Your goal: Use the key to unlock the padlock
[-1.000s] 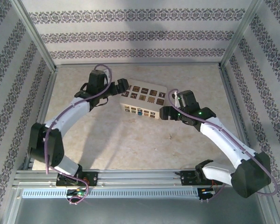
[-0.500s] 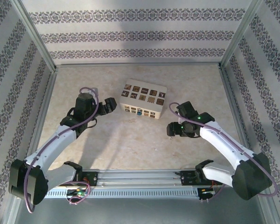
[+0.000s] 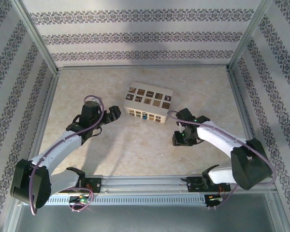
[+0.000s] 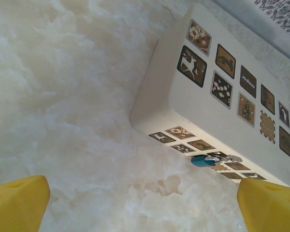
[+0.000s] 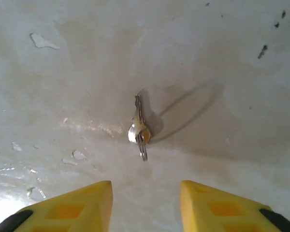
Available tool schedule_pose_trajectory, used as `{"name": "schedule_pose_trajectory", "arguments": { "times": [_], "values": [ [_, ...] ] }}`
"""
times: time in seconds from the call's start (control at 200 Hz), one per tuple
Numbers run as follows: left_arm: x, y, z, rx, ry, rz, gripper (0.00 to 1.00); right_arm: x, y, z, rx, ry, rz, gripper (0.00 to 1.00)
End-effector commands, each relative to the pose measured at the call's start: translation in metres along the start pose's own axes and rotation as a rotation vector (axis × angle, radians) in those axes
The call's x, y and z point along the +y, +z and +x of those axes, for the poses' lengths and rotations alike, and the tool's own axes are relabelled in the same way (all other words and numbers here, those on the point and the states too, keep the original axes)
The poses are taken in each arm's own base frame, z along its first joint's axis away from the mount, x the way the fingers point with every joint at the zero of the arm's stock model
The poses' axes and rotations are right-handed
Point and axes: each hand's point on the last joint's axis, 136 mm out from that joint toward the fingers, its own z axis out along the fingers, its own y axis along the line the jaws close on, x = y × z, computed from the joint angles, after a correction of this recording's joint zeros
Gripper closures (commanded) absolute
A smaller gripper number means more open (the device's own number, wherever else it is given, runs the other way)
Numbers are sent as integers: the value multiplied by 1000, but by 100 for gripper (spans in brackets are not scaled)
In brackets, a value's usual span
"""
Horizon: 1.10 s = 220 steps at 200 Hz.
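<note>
The key [image 5: 139, 128] lies on the bench [image 3: 135, 150], small and silver, casting a curved shadow to its right. In the right wrist view it sits just ahead of the right gripper [image 5: 145, 205], in line with the gap between the yellow fingers [image 5: 72, 208]. The jaws stand partly apart with nothing between them, and the key is not touched. From above, the right gripper [image 3: 180, 139] points down at the bench, near the box [image 3: 148, 104] and to its front right.

The padlock [image 4: 203, 160], blue with a silver shackle, hangs on the front face of the box [image 4: 222, 96], low and near the bench. The left gripper [image 3: 113, 115] is wide open and empty, near the box's left end but apart from it. Its view looks toward the padlock [image 3: 144, 116].
</note>
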Motion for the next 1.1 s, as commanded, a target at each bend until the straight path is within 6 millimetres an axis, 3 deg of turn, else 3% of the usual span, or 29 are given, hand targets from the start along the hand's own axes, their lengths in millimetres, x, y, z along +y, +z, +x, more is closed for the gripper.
{"name": "schedule_pose_trajectory", "arguments": {
  "times": [0.0,0.495,1.094],
  "values": [
    [-9,-2,-16,-44,-15,31,1,7,2,-8,-9,-10,-13,62],
    [-5,-5,-14,-44,-12,13,1,11,16,-12,34,-14,5,76],
    [-6,-5,-15,-41,-5,9,1,1,28,-11,70,-8,70,84]
  ]
}}
